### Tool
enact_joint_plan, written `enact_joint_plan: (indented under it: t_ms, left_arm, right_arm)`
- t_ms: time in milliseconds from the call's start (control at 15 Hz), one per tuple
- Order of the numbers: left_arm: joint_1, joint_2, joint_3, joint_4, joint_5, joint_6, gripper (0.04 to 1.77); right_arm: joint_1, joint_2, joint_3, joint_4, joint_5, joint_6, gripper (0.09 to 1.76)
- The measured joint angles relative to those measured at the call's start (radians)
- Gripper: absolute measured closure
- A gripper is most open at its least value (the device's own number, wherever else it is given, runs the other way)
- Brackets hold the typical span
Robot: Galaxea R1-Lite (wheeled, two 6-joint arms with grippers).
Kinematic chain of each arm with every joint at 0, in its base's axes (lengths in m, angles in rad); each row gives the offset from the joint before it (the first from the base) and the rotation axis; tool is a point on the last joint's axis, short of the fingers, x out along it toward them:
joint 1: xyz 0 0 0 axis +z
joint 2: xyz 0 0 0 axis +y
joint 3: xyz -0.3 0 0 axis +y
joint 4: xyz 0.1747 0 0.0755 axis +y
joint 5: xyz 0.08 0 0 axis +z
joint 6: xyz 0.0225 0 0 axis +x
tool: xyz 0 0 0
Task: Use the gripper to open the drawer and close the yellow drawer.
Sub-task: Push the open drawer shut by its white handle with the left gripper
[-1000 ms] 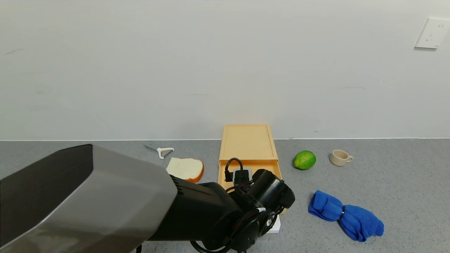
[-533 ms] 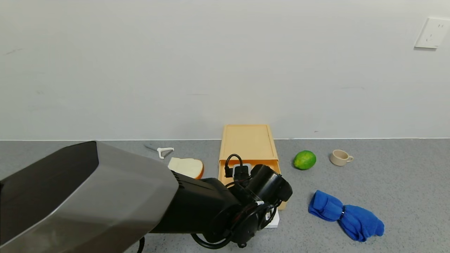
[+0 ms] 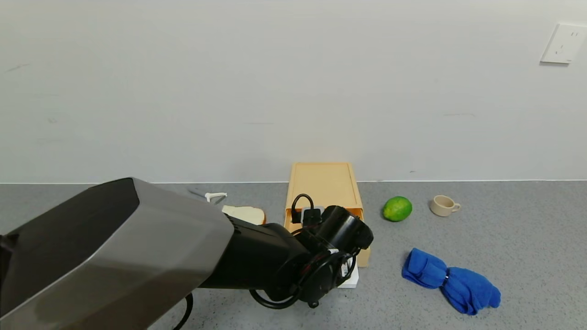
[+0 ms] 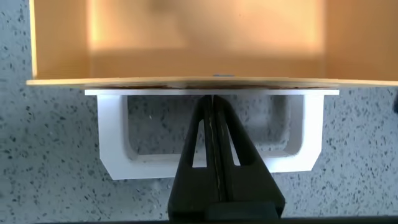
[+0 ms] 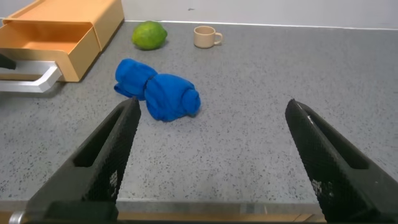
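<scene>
Left hand (image 4: pixel 214 118) has its fingers pressed together, the tips inside the white handle (image 4: pixel 118 163) loop and touching the drawer (image 3: pixel 362 256) front. This drawer is partly out of its yellow casing (image 3: pixel 323 183), long axis from wall toward the robot. Bare grey counter (image 3: pixel 504 229) lies before it. Right hand (image 5: pixel 211 155) hangs apart, fingers wide, near the blue cloth (image 5: pixel 158 93).

We appear to face a kitchen-style setup: a grey speckled counter (image 3: pixel 504 220) against a plain white wall (image 3: pixel 275 91) with a wall socket (image 3: pixel 563 43), holding a bread slice (image 3: pixel 244 213), lime (image 3: pixel 397 208) and cup (image 3: pixel 443 205).
</scene>
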Motion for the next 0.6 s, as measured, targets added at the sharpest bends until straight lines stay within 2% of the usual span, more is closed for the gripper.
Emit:
enact_joint_plan:
  t_ms: [600]
  left_arm:
    - [0.055, 0.059, -0.101, 0.001, -0.009, 0.066, 1.70]
  right_arm:
    - [0.000, 0.000, 0.000, 0.000, 0.000, 0.000, 0.14]
